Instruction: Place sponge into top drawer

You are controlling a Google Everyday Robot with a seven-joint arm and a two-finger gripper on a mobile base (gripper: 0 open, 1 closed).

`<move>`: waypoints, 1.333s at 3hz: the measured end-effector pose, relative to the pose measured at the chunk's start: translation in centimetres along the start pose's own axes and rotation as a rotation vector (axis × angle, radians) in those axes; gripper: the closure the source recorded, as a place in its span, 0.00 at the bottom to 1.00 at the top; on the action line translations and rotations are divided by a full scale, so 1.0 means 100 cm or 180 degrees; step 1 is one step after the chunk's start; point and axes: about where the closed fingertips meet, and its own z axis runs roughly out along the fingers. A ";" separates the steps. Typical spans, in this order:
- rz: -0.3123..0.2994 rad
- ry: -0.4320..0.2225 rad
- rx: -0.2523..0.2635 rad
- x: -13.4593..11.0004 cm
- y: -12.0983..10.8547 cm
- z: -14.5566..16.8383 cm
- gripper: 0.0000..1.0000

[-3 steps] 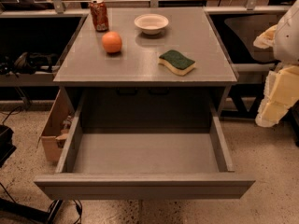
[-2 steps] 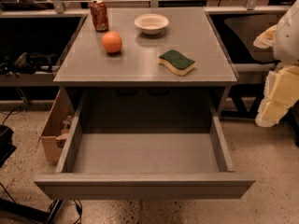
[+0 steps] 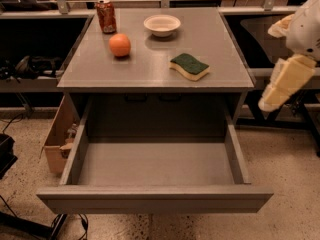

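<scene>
The sponge [image 3: 189, 66], dark green on top with pale yellow foam below, lies on the grey cabinet top [image 3: 100, 74], right of centre near the front edge. The top drawer [image 3: 155, 199] is pulled fully out below it, and its inside shows nothing in it. My gripper [image 3: 285, 84], cream-coloured, hangs at the right edge of the view, beside the cabinet's right side. It is to the right of the sponge, apart from it and holding nothing.
On the cabinet top stand an orange [image 3: 120, 45], a red soda can [image 3: 106, 15] and a white bowl [image 3: 162, 24]. A cardboard box [image 3: 56, 141] sits on the floor left of the drawer. Dark shelving flanks both sides.
My gripper has shifted a little to the left, towards the cabinet. The sponge, the drawer and the other objects have not moved.
</scene>
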 end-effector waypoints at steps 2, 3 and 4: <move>0.0469 -0.0997 0.0267 -0.023 -0.124 0.087 0.00; 0.0504 -0.1034 0.0244 -0.023 -0.129 0.098 0.00; 0.0502 -0.1035 0.0243 -0.023 -0.129 0.098 0.00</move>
